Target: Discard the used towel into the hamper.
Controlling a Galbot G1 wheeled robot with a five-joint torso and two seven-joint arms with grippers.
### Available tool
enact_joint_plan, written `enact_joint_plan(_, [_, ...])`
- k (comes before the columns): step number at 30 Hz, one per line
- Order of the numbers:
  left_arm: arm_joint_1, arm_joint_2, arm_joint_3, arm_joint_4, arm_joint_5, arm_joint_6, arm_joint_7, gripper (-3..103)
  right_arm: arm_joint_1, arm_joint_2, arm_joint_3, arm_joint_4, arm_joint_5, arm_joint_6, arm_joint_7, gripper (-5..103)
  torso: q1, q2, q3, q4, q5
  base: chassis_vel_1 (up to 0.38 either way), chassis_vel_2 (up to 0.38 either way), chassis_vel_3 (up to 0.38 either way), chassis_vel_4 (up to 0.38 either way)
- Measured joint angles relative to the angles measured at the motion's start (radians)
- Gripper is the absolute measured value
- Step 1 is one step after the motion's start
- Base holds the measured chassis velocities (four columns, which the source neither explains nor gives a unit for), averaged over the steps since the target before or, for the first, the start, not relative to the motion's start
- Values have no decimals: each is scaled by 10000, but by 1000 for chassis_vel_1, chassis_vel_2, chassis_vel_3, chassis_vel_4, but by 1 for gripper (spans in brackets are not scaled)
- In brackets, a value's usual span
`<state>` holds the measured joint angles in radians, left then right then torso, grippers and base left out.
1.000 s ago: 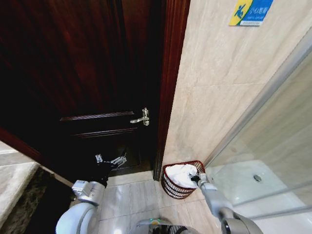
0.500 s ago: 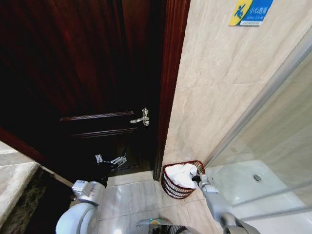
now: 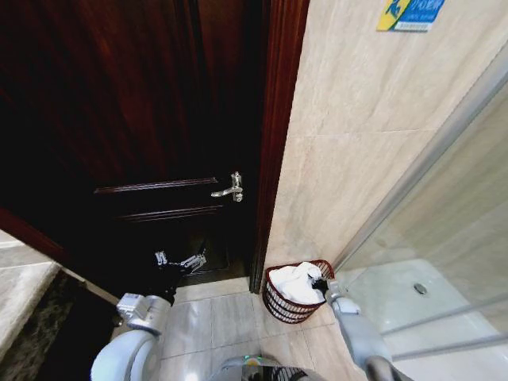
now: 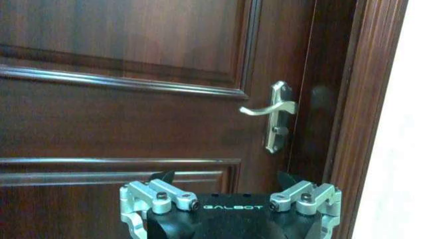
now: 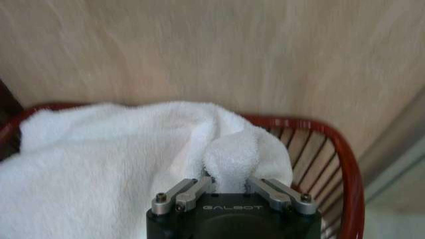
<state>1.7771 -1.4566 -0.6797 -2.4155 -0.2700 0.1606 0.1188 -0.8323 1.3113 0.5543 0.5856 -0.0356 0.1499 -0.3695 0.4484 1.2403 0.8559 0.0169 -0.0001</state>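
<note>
The right pincer [image 5: 229,185] pinches a fold of the white towel [image 5: 119,149] over the hamper [image 3: 276,302], at five o'clock from the door handle [image 3: 228,190], so a release would drop it inside. The left pincer [image 4: 229,199] idles wide before the door [image 4: 119,99].

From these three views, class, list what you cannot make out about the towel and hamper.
- The hamper's inside and bottom: covered by the towel, head and right wrist views.
- The right tool's fingertips: buried in a towel fold, right wrist view.
- The hamper's near rim: cut off, right wrist view.
</note>
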Motion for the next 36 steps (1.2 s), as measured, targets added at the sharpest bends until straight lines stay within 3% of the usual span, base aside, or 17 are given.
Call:
enact_joint_plan(8, [0, 0, 0, 0, 0, 0, 0, 100, 740, 288, 82, -1521, -489, -106, 431, 10, -244, -537, -295, 3, -1, 0, 0, 0, 0])
enact_joint_plan(13, [0, 0, 0, 0, 0, 0, 0, 100, 806, 246, 61, -1579, -515, -280, 580, 8, -348, -765, -415, 3, 2, 0, 0, 0, 0])
enact_joint_plan(16, [1, 0, 0, 0, 0, 0, -1, 100, 658, 127, 13, -1283, -360, -296, 398, 16, -414, -905, -491, 3, 3, 0, 0, 0, 0])
enact_joint_plan(19, [0, -1, 0, 0, 0, 0, -1, 100, 243, -177, -170, -507, -79, -231, 64, 32, -515, -1131, -616, 1, 3, 0, 0, 0, 0])
enact_joint_plan(20, [0, -1, 0, 0, 0, 0, -1, 100, 243, -177, -170, -507, -79, -231, 64, 32, -515, -1131, -616, 1, 3, 0, 0, 0, 0])
enact_joint_plan(23, [0, 0, 0, 0, 0, 0, 0, 100, -357, -625, -494, 632, 546, -306, -199, 48, -607, -1344, -735, 1, 1, 0, 0, 0, 0])
enact_joint_plan(25, [0, 0, 0, 0, 0, 0, -1, 100, -548, -761, -585, 971, 696, -308, -266, 48, -635, -1403, -767, -2, 1, 0, 0, 0, 0])
enact_joint_plan(26, [0, 0, 0, 0, 0, 0, 0, 100, -843, -934, -666, 1480, 877, -314, -352, 60, -674, -1487, -813, -1, 3, 0, 0, 0, 0])
enact_joint_plan(28, [0, -1, 0, 0, 0, 0, 0, 100, -1104, -1076, -742, 1926, 1076, -340, -381, 60, -708, -1561, -853, 0, 2, 0, 0, 0, 0])
enact_joint_plan(31, [0, -1, 0, 0, 1, 0, 0, 100, -1755, -1441, -934, 3072, 1678, -467, -412, 76, -794, -1750, -957, 0, 1, 0, 0, 0, 0])
enact_joint_plan(36, [0, -1, 0, 0, 0, 0, 0, 100, -2435, -1760, -1011, 4568, 2444, -709, -390, 91, -885, -1951, -1066, 3, 2, 0, 0, 0, 0])
